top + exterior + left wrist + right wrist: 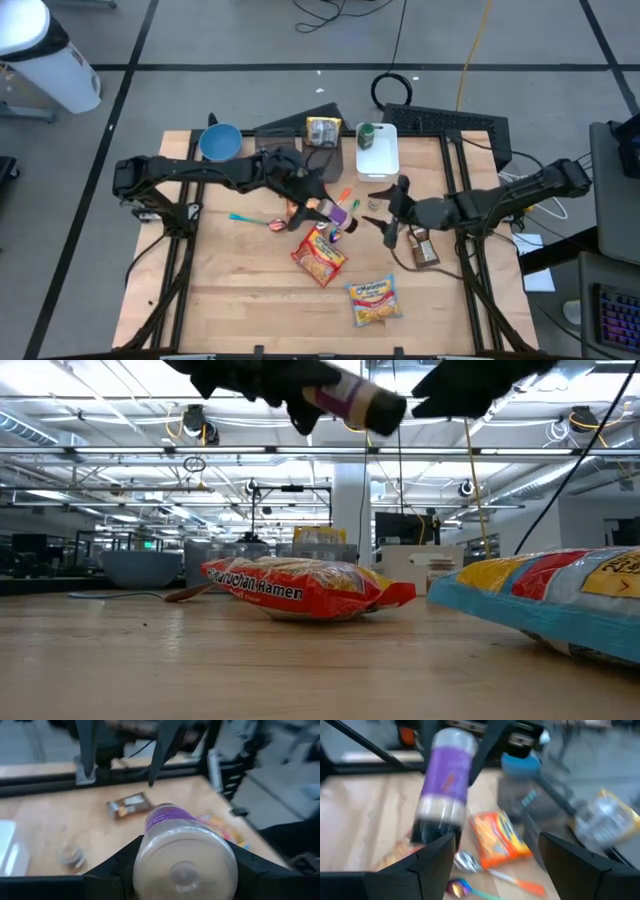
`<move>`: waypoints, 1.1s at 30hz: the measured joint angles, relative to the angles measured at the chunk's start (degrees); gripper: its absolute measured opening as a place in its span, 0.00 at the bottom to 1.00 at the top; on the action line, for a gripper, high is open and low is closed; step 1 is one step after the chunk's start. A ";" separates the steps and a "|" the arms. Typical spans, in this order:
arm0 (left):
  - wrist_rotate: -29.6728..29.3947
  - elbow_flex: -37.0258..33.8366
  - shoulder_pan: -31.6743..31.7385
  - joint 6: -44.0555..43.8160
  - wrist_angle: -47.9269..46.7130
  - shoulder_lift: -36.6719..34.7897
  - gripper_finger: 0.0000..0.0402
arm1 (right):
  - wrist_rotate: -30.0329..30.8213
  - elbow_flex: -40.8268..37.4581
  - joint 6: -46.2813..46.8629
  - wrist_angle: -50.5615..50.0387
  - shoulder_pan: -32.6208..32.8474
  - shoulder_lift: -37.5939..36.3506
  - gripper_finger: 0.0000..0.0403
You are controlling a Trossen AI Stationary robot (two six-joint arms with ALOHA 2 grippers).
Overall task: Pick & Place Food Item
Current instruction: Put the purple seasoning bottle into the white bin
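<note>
A jar (340, 212) with a purple label and a dark cap hangs above the middle of the table, and my left gripper (322, 207) is shut on it. In the low view the jar (350, 402) shows lying almost level, high over a red ramen pack (300, 588). My right gripper (386, 220) stands open just to the jar's right with nothing between its fingers. In the right wrist view the jar's cap end (431, 831) points toward that gripper (495, 862). A second ramen pack (373, 300) lies flat nearer the front edge. My left gripper pinches the jar's pale base end (185, 852) between its two fingers (112, 870), one on each side. The fingers come almost level from the table's left and lie along the jar. The jar is lifted clear, nearly level, its capped end (385, 412) sticking out toward the right.
A brown snack bar (423, 248) lies under the right arm. A spoon (255, 218) and an orange utensil (345, 195) lie near the centre. At the back stand a blue bowl (220, 142), a yellow packet (322, 130) and a white tub (378, 150).
</note>
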 joint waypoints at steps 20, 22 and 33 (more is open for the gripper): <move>9.02 0.07 5.79 -7.96 10.84 -1.91 0.53 | 20.96 -13.93 -67.65 60.23 8.77 21.20 0.65; 9.02 0.07 5.78 -8.04 10.53 -1.90 0.51 | 21.51 -13.75 -70.38 65.29 8.40 22.13 0.64; 9.00 0.07 5.77 -8.84 12.60 -1.90 0.54 | 23.15 -13.65 -82.46 73.80 9.16 23.26 0.64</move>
